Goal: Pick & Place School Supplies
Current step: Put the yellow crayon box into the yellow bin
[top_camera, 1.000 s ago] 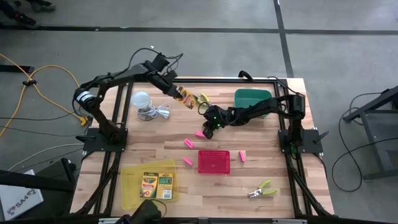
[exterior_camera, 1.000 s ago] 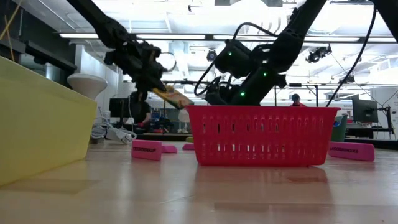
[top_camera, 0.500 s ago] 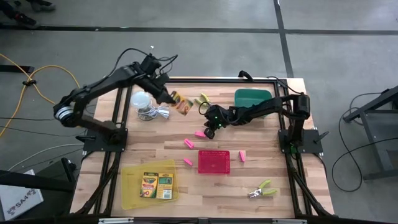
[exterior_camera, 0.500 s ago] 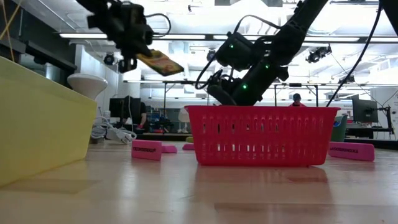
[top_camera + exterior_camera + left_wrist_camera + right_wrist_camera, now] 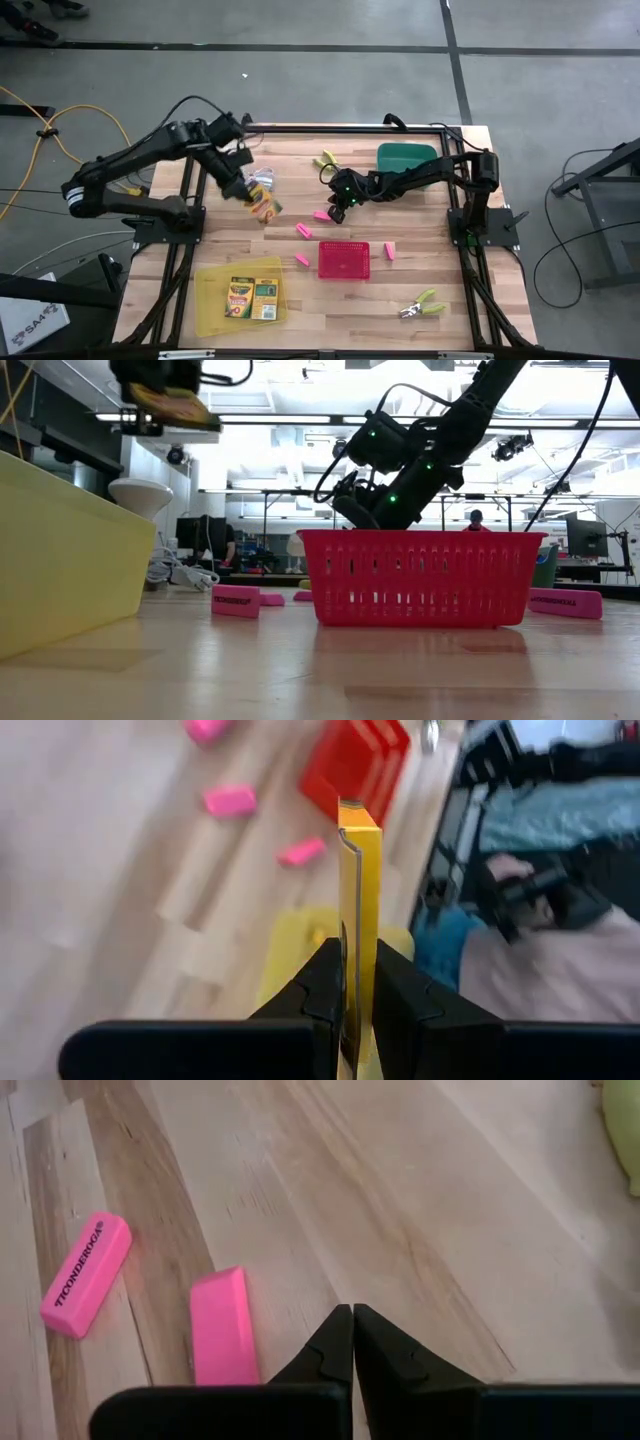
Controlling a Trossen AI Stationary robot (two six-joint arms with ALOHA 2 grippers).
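Moved since earlier: left gripper (image 5: pixel 252 196) with its load has swung from the upper middle of the high view, beside the right arm, back and down toward left of centre; right arm has not shifted.
Left gripper: fingers (image 5: pixel 322 988) clamped on a flat yellow cardboard crayon box (image 5: pixel 263 205), pinched edge-on so the box stands out past the tips in the left wrist view.
Height: carried well clear of the wooden table (image 5: pixel 420 270); in the low view the box sits at the upper left of frame, above everything else.
What it means: judged a carry in progress, heading for the yellow plastic tray (image 5: pixel 212 283) at lower left of the high view, which already holds two crayon boxes (image 5: pixel 252 298). Box is not yet over the tray; it hangs between tray and the white round object with coiled cable (image 5: pixel 262 180).
Right gripper (image 5: pixel 337 207): jaws pressed shut on nothing, low over the table at centre, waiting.
Near right jaws: small pink eraser block (image 5: pixel 223 1323) just beside the tips, second pink eraser (image 5: pixel 86 1275) a little farther.
Also on table: red mesh basket (image 5: pixel 344 259), green tray (image 5: pixel 403 157), lime-green-handled pliers (image 5: pixel 421 304) at lower right.
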